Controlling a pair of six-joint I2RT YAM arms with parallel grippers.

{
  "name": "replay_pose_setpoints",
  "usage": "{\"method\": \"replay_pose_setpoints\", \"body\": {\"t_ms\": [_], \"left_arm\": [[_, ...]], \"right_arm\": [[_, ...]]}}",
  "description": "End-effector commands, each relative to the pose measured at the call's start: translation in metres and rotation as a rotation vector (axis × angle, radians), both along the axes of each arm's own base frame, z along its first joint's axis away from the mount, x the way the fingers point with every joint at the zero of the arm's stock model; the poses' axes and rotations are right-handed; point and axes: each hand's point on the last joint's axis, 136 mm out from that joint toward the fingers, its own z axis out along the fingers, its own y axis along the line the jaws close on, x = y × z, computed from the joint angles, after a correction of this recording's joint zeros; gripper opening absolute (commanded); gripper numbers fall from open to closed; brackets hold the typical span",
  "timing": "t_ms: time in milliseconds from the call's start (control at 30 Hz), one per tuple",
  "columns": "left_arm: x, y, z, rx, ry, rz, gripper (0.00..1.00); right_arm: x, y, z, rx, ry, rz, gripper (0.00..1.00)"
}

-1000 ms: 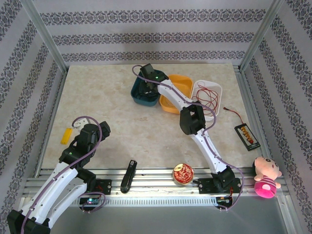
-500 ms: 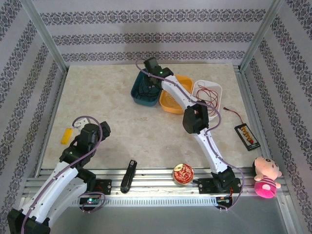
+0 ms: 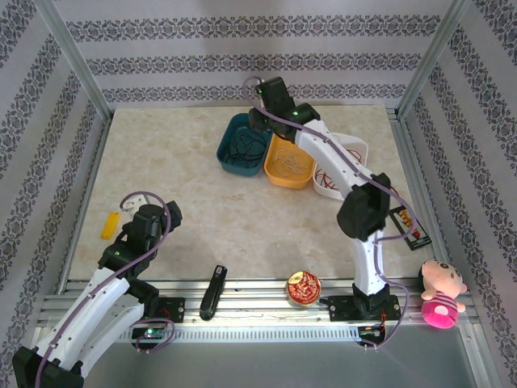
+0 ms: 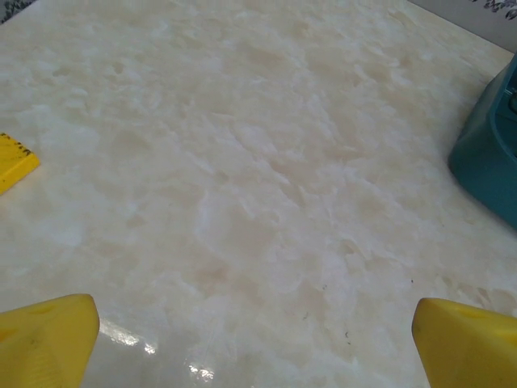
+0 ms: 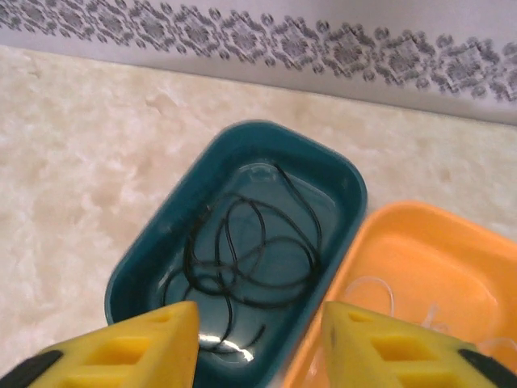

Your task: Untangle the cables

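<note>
A black cable (image 5: 234,275) lies looped inside a teal bin (image 5: 283,129) at the back of the table (image 3: 202,202). Beside it, an orange bin (image 5: 436,242) holds a thin white cable (image 5: 372,279). From above, a red cable (image 3: 331,171) shows in a white bin (image 3: 355,145), partly under my right arm. My right gripper (image 5: 258,339) hangs above the teal bin's right side, open, with nothing between its fingers. My left gripper (image 4: 258,347) is open over bare table at the near left.
A yellow block (image 3: 109,225) lies left of my left gripper. A black stapler-like tool (image 3: 213,291), a red round tin (image 3: 303,288) and a pink plush toy (image 3: 440,295) sit along the front rail. A black board with a red wire (image 3: 409,225) lies at the right.
My right gripper has lifted out of the teal bin, moved back and to the right, and its jaws have opened. The black cable now lies free in the bin. The left arm is unchanged.
</note>
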Motion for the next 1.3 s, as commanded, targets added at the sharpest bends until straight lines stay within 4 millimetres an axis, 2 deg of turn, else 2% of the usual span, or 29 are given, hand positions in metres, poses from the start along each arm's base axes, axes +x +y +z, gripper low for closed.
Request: {"method": "replay_pose_setpoints", "body": {"t_ms": [0, 300, 433, 500, 600, 733, 833, 933, 1100, 1267], "left_arm": [[0.006, 0.008, 0.025, 0.057, -0.059, 0.015, 0.99], [0.011, 0.012, 0.034, 0.131, -0.106, -0.005, 0.99], [0.014, 0.011, 0.034, 0.156, -0.125, -0.025, 0.99], [0.016, 0.011, 0.036, 0.18, -0.141, -0.034, 0.99], [0.019, 0.013, 0.04, 0.226, -0.168, -0.039, 0.99], [0.023, 0.016, 0.041, 0.293, -0.2, -0.042, 0.99], [0.027, 0.017, 0.04, 0.336, -0.235, -0.044, 0.99], [0.032, 0.016, 0.039, 0.382, -0.285, -0.059, 0.99], [0.037, 0.015, 0.038, 0.453, -0.363, -0.069, 0.99], [0.047, 0.012, 0.029, 0.519, -0.342, -0.112, 0.99]], "right_arm": [[-0.015, -0.023, 0.029, 0.045, -0.11, -0.063, 0.52], [-0.094, -0.133, 0.014, 0.022, -0.135, -0.271, 0.69], [-0.137, -0.173, 0.008, -0.007, -0.194, -0.34, 0.85], [-0.158, -0.195, 0.006, -0.021, -0.224, -0.391, 0.98], [-0.19, -0.226, -0.001, -0.041, -0.264, -0.466, 0.98], [-0.225, -0.263, -0.02, -0.058, -0.318, -0.579, 0.98], [-0.243, -0.282, -0.035, -0.069, -0.365, -0.634, 0.98], [-0.249, -0.288, -0.049, -0.096, -0.431, -0.624, 0.98], [-0.248, -0.289, -0.077, -0.137, -0.505, -0.594, 0.98], [-0.245, -0.294, -0.095, -0.164, -0.503, -0.601, 0.98]]}}
